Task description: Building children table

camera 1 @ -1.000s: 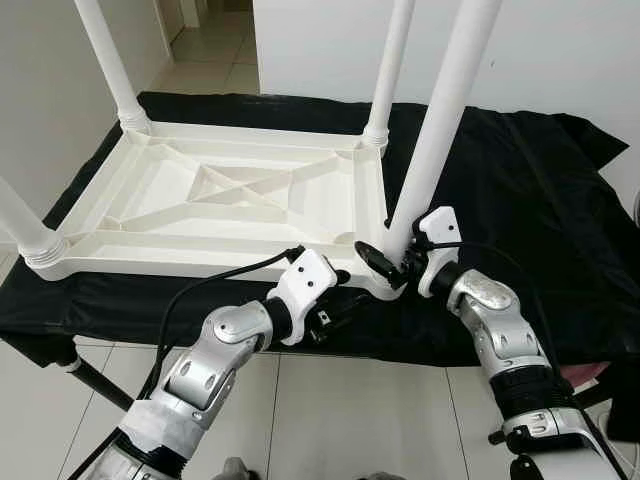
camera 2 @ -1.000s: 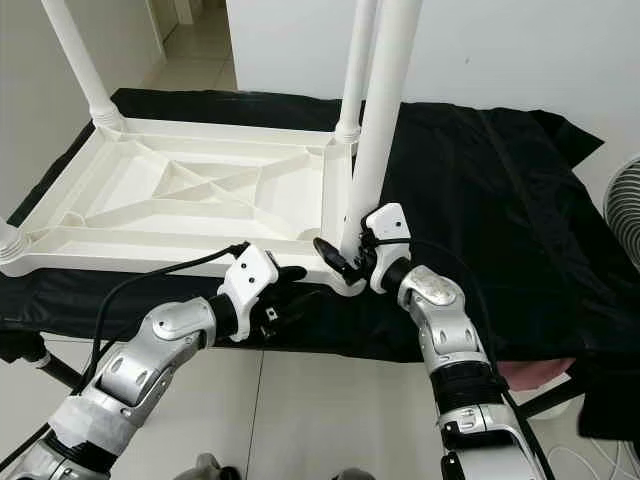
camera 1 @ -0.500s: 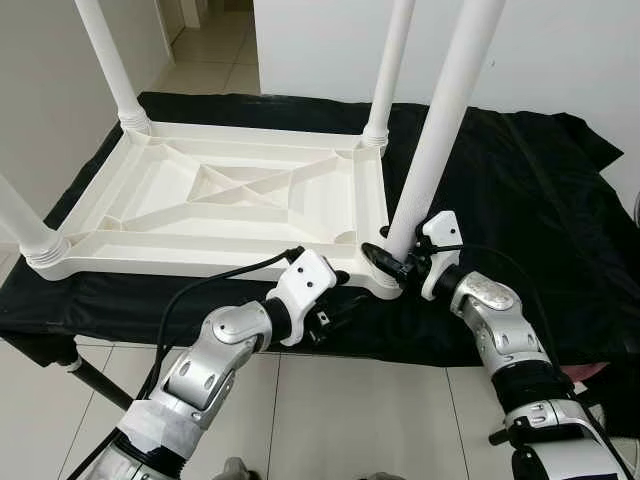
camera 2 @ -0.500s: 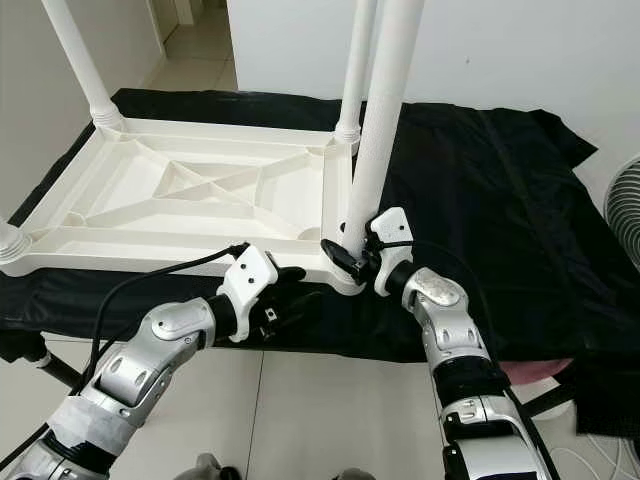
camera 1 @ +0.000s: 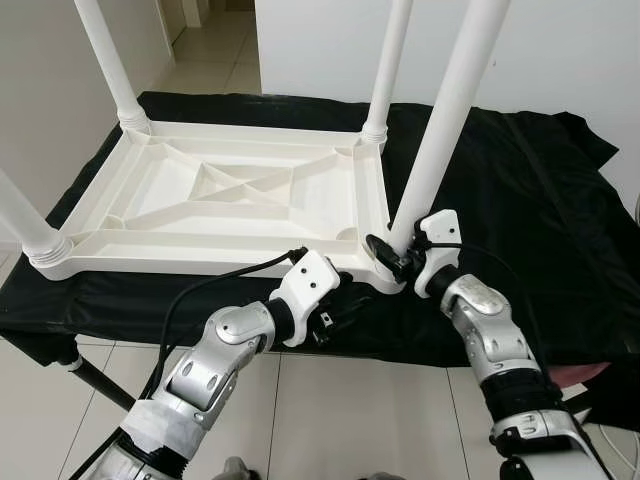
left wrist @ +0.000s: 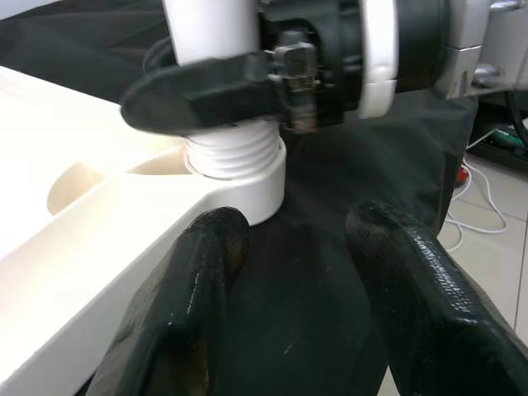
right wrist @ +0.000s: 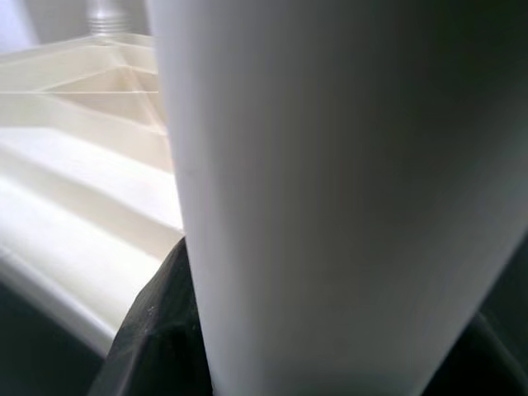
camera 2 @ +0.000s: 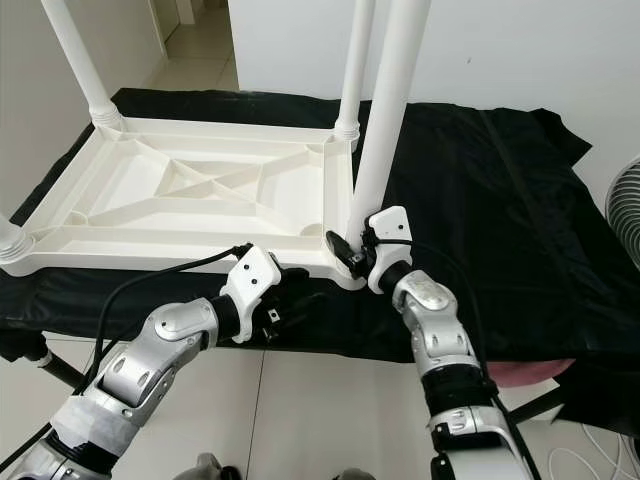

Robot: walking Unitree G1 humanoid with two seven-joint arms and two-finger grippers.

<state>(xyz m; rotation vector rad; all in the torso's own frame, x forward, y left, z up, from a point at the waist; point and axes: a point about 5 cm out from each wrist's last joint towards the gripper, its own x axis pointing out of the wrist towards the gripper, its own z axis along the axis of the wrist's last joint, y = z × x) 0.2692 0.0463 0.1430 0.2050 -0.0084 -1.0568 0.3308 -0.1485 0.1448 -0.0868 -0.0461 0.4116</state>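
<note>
A white plastic table top [camera 1: 230, 200] lies upside down in front of me on a black cloth [camera 1: 520, 190] that is creased and drapes over the near edge, and the underside of the top shows moulded ribs crossing in an X inside a raised rim. I count four round, smooth white legs standing up from its corners: the near left leg [camera 1: 20, 215], the far left leg [camera 1: 105, 60], the far right leg [camera 1: 388, 60], and the near right leg [camera 1: 450, 110], all of them cut off by the upper or left edge of the head views, so their ends cannot be seen. My left gripper [camera 1: 340, 305] sits low at the near edge of the top, just beside the near right corner, its two glossy black fingers [left wrist: 198, 289] spread apart with nothing between them but cloth; one of them is just at the white rim, and I cannot tell whether it touches. Right of it, my right gripper [camera 1: 385, 258] is closed around the base of the near right leg, just above the ribbed white collar [left wrist: 235, 161] where that leg meets the round corner socket [left wrist: 247, 202]. From my right wrist the leg is a blurred white column, too close to make out detail. At the far right edge, part of a fan [camera 2: 625, 205] is cut off.
</note>
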